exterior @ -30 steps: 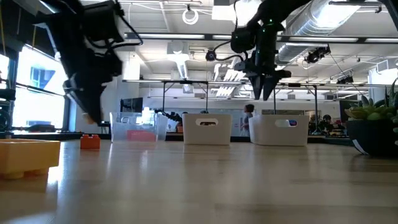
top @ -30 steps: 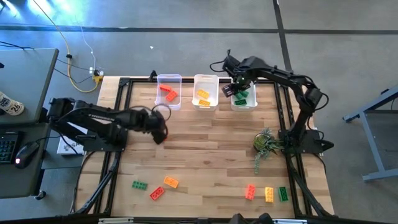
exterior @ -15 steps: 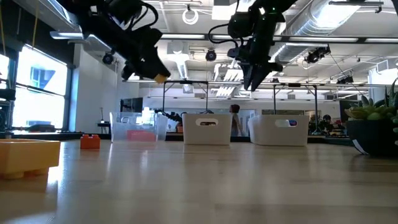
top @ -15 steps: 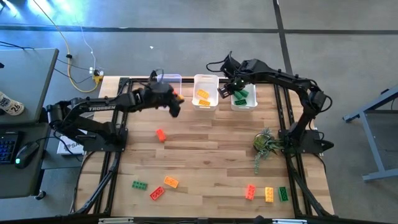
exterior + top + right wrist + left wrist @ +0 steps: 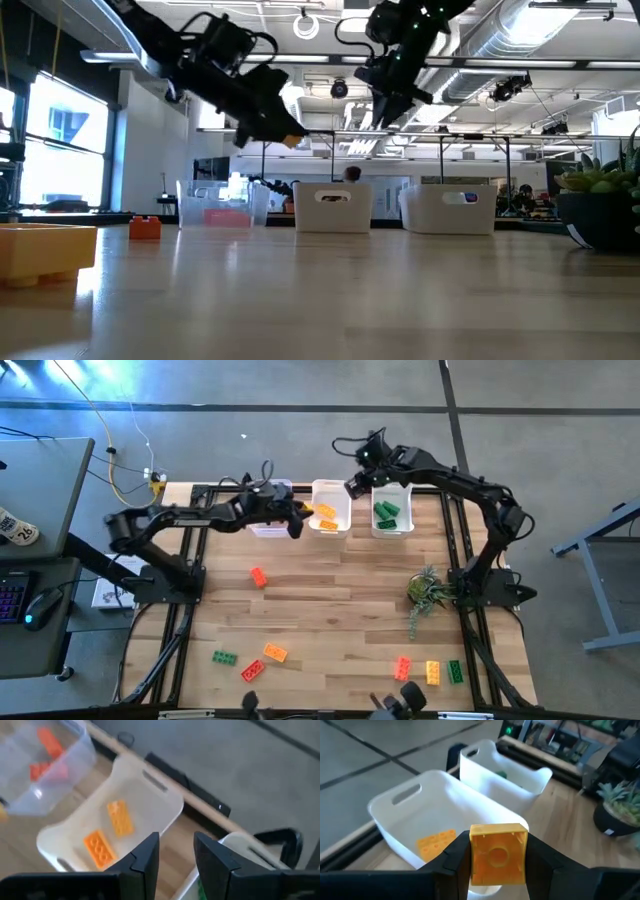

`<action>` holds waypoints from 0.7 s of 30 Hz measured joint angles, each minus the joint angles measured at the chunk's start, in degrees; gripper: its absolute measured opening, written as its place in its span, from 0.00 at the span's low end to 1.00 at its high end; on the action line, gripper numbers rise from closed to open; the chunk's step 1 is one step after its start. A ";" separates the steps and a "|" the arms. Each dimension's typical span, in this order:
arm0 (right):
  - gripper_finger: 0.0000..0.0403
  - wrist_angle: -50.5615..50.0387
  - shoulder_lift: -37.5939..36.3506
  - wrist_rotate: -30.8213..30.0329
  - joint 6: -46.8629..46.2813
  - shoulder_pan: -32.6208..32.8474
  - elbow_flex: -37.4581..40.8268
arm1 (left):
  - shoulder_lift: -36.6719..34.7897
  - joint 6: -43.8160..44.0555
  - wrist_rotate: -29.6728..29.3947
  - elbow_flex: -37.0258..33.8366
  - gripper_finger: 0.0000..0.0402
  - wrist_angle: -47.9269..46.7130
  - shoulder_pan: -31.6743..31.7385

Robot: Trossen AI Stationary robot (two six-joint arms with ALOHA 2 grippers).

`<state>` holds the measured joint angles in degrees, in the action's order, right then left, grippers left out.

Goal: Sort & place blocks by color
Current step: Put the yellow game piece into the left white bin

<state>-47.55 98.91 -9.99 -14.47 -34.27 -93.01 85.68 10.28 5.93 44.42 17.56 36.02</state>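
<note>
At the far edge of the desk (image 5: 330,590) stand three bins side by side. The left gripper (image 5: 298,520) hangs above the gap between the clear bin (image 5: 262,528) nearest the far left corner and the middle white bin (image 5: 330,506), its fingers (image 5: 457,852) closed on a yellow brick (image 5: 497,852) held over the middle bin's near wall. The right gripper (image 5: 354,487) hovers over the far edge, between the middle bin and the right-hand white bin (image 5: 392,512); its fingers (image 5: 147,852) stand almost closed with nothing between them. The clear bin holds red bricks (image 5: 47,755), the middle bin two orange-yellow bricks (image 5: 326,517), and the right-hand bin green bricks (image 5: 386,513). Loose on the desk, a red brick (image 5: 258,577) lies left of centre, well short of the bins. Near the front left corner lie a green brick (image 5: 224,658), a red one (image 5: 252,671) and an orange one (image 5: 275,653). Near the front right corner sit a red-orange brick (image 5: 402,668), a yellow one (image 5: 432,673) and a green one (image 5: 455,671) in a row. A small potted plant stands by the right edge.
</note>
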 joint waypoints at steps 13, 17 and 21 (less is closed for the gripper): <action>0.27 0.20 -0.02 0.13 1.50 -1.76 -3.76 | 17.71 0.02 5.45 14.34 0.31 -5.97 0.71; 0.27 -0.17 0.00 0.71 1.50 -1.72 -3.74 | 19.32 0.87 5.41 16.12 0.34 -9.13 1.46; 0.27 -0.62 0.00 2.81 1.24 -1.72 -3.72 | 19.85 1.51 5.67 17.09 0.40 -10.15 2.30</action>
<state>-48.17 98.91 -7.18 -13.23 -35.99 -96.73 105.54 11.79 11.60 61.52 7.41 38.32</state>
